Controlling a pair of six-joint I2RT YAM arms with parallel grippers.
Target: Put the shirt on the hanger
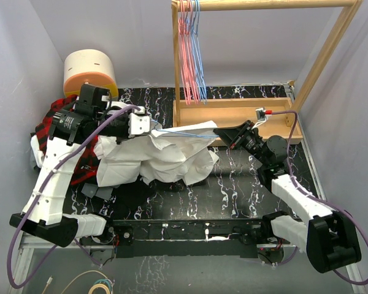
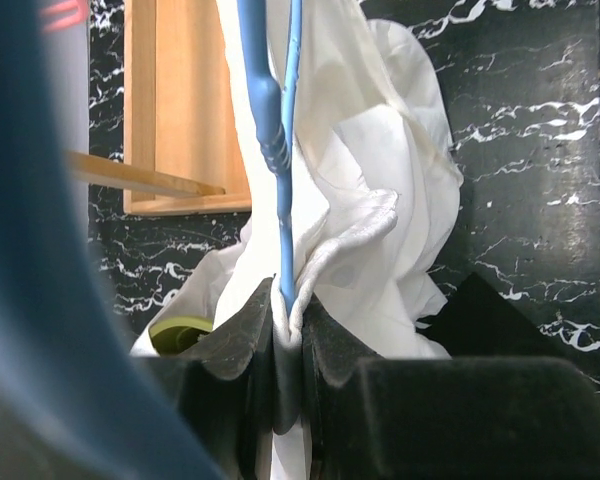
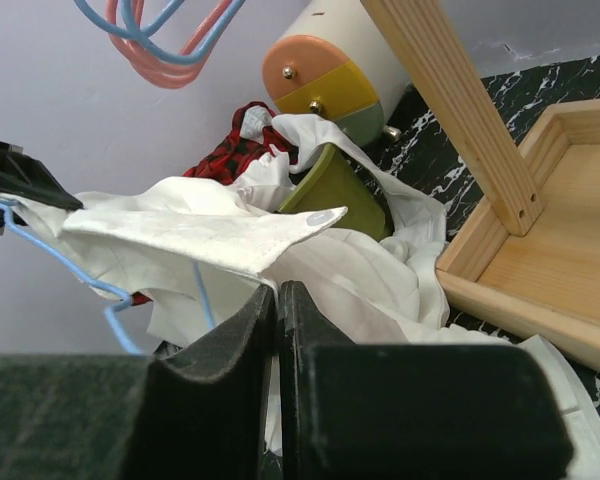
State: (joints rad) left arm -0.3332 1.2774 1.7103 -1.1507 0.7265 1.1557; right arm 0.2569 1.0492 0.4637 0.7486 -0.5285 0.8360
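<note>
Thin light-blue wire hanger (image 2: 272, 140) sits partly inside crumpled white button-up shirt (image 1: 162, 158), just beside wooden rack (image 1: 245, 102). L gripper (image 2: 288, 305) pinches hanger + fabric; R gripper (image 3: 278, 295) pinches shirt edge. Prob. halfway: shoulders not seated.

bench (image 1: 245, 184): black top with white marble veining (arm bases along its near edge)
shirt (image 1: 165, 162): white crumpled heap, left of centre
plaid garment (image 1: 52, 122): red-and-black, at the left edge, touching the shirt
wooden rack (image 1: 233, 103): tray base standing back right
cylinder (image 1: 89, 70): cream and orange, back left corner
</note>
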